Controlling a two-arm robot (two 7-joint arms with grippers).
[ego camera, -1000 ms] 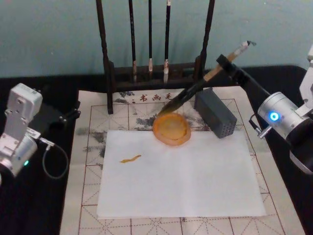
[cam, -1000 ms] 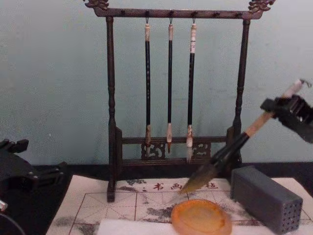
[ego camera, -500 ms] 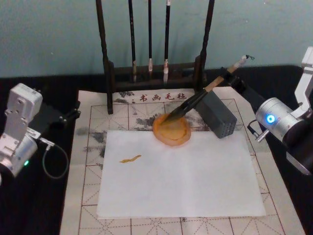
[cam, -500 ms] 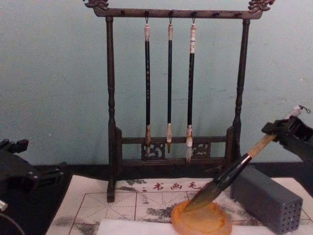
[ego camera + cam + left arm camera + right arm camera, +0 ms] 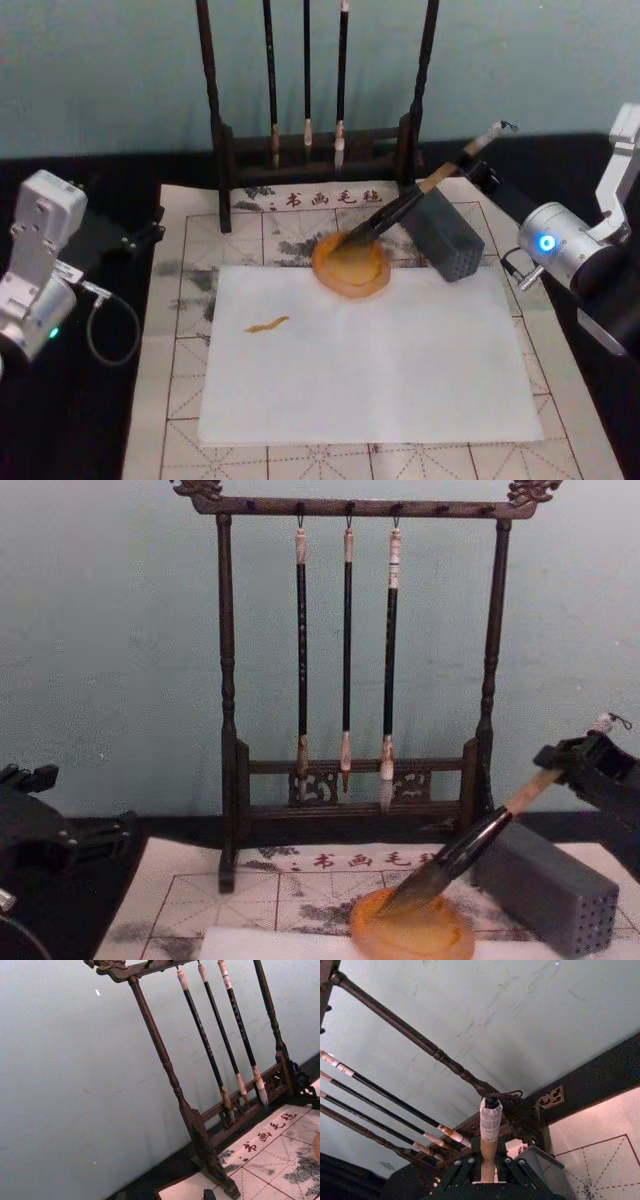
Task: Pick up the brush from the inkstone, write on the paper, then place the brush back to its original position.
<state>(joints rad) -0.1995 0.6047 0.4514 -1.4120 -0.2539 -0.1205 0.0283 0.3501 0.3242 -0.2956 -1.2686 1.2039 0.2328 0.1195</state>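
The brush (image 5: 400, 204) — light, stiff bamboo with a soft tuft — is best gripped high on the handle, where the right gripper (image 5: 472, 168) is clamped on it. Below the gripper, the tuft apparently rests in the inkstone (image 5: 350, 270). The left gripper (image 5: 145, 232) is parked aside.

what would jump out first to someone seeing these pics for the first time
The big brush slants down from the right gripper, its tuft in the amber inkstone at the far edge of the white paper. Behind stands a tall dark rack with three thin brushes hanging. On that paper lies one small amber stroke; the left gripper sits parked at the far left.
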